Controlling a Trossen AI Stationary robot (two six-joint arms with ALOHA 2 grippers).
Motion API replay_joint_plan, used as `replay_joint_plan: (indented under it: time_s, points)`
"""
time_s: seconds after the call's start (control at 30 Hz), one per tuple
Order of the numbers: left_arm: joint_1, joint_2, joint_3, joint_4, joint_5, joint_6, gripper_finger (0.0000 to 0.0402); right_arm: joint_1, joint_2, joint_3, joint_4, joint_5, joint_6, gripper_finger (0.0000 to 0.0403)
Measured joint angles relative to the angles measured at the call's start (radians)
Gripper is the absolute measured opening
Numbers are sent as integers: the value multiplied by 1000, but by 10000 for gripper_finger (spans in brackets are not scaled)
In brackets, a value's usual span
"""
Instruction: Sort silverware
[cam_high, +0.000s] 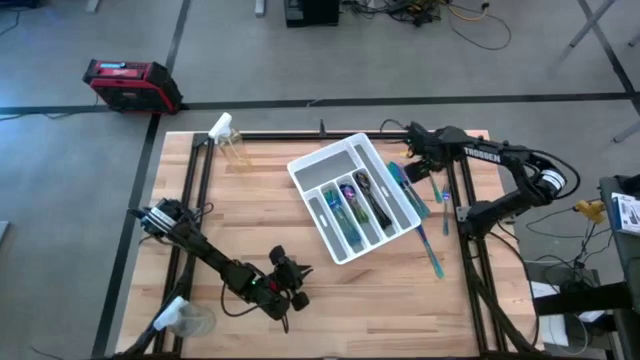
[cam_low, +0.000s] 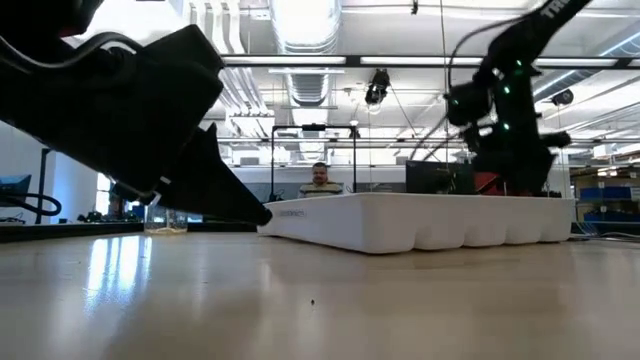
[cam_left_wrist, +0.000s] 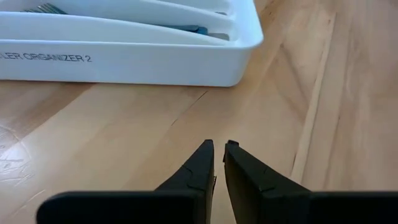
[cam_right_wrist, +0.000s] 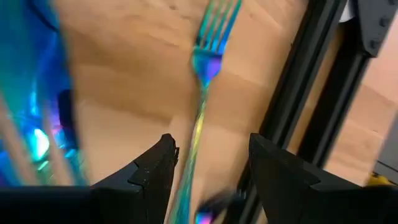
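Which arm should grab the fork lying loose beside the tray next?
Right. The right gripper is open directly over the fork, by the tray's far right side. The left gripper is nearly shut, at the table's near edge.

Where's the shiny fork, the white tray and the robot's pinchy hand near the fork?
fork (cam_right_wrist: 206, 62), right wrist view, neck below the tines.
white tray (cam_high: 310, 163), high view, far rim.
right end effector (cam_right_wrist: 211, 165), right wrist view, gap between open fingers.

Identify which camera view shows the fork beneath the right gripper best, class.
The right wrist view: the fork shows its tines and iridescent handle between the open right gripper. The high view shows only a thin teal sliver. The low and left wrist views do not show it.
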Motion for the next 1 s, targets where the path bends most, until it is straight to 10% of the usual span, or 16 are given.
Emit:
replay_joint_plan:
  time_s: [0.6, 1.0]
  points:
    - [1, 0, 0, 36, -8, 0, 25, -64, 118, -50, 223, -80, 20, 178]
    - [-2, 0, 0, 49, -7, -2, 25, -56, 216, -44, 265, -128, 178, 96]
